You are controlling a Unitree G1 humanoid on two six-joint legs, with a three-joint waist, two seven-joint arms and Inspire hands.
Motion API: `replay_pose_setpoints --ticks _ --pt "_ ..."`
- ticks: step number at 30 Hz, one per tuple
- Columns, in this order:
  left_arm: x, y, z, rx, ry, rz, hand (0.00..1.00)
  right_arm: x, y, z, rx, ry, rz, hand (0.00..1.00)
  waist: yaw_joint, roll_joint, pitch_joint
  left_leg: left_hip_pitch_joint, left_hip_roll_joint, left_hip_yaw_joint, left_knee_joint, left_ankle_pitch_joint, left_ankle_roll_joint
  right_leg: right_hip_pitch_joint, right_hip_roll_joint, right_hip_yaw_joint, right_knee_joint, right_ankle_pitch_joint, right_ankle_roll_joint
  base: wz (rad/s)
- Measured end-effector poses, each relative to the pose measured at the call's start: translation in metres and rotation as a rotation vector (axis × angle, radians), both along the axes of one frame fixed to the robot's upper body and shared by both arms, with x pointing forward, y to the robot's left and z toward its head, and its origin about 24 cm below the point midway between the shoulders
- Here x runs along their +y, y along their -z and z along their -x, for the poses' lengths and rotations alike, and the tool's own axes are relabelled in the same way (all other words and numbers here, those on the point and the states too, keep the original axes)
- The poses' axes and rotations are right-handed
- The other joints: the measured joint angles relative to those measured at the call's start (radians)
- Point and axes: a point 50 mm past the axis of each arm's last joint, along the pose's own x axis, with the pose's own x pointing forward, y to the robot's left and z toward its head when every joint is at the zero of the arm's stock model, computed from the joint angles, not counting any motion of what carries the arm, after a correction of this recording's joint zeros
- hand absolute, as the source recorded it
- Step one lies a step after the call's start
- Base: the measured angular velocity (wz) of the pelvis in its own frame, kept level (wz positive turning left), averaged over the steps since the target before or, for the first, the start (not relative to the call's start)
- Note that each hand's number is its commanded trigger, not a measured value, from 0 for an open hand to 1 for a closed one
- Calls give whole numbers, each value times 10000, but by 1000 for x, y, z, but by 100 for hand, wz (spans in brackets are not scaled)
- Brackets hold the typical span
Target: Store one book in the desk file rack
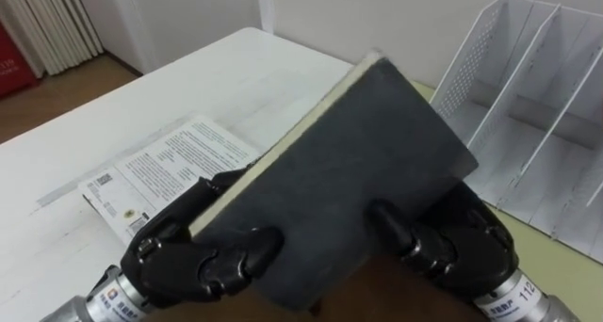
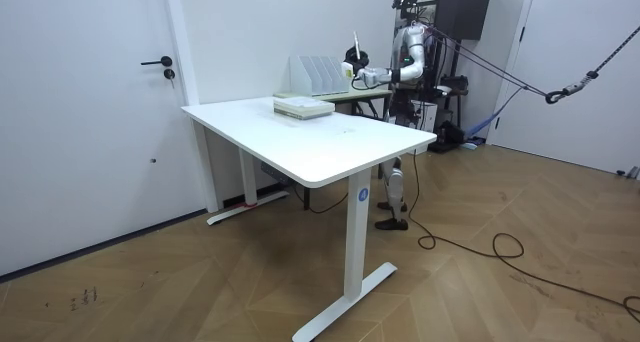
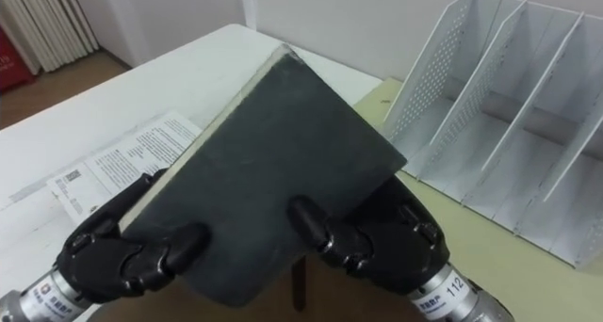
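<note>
I hold a dark grey book (image 1: 349, 181) with a pale page edge in my left hand, raised and tilted over the table. My left hand (image 1: 188, 261) grips its lower left corner, thumb curled over the cover. My right hand (image 1: 452, 251) is still closing on the lower right edge. The white perforated file rack (image 1: 537, 124) stands just to the right of the book, its slots open towards me and holding nothing. In the room view I stand at the far end of the white table (image 2: 330, 147), the book (image 2: 354, 57) held up beside the rack (image 2: 318, 74).
A printed booklet (image 1: 160, 176) lies flat on the white table to the left, under the book. The rack rests on a yellowish surface (image 1: 565, 265) next to the white tabletop. A door and a wall lie behind the table.
</note>
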Motion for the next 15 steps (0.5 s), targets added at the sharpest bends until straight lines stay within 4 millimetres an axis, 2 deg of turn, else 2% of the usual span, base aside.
replay_pose_setpoints --ticks 9,15 --pt "-2 0 1 -50 196 52 100 2 0 1 -35 -150 -112 100 -12 13 -6 11 10 -5 5 0 -1 25 1 2 10 2 -3 0" --pt "-2 0 1 -45 194 51 100 2 0 1 -60 -191 -125 100 -56 94 39 28 12 12 5 -1 -1 93 10 -3 1 2 -3 0"
